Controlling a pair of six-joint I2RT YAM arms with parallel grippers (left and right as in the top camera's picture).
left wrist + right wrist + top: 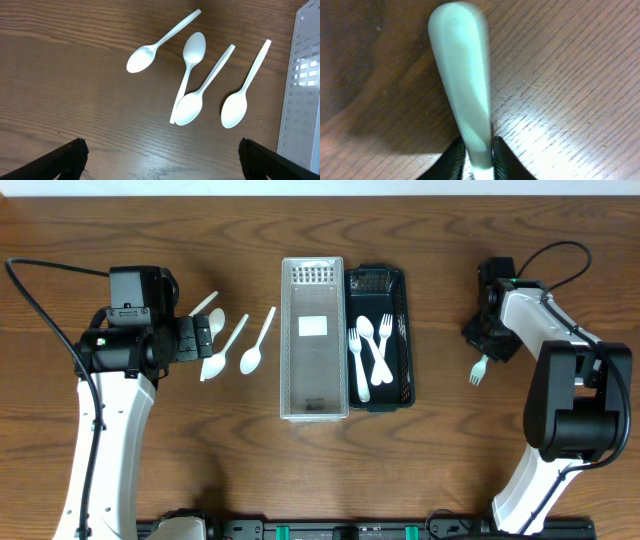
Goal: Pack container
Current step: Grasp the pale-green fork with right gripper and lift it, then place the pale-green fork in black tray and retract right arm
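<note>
Several white plastic spoons [225,345] lie on the wood table left of a clear slotted container [314,340]; they also show in the left wrist view [200,87]. A black container [403,330] beside it holds two white forks [372,345] and a white spoon. My left gripper [205,335] is open and empty, hovering just left of the spoons [160,152]. My right gripper [490,345] is closing on a white fork [478,370], its tines poking out toward the front. In the right wrist view the fork's handle [465,75] sits between the fingers [479,150], just above the table.
The clear container's edge shows at the right of the left wrist view [302,85]. Bare wood table [440,440] lies between the containers and the right arm. Arm cables loop at the far left and far right.
</note>
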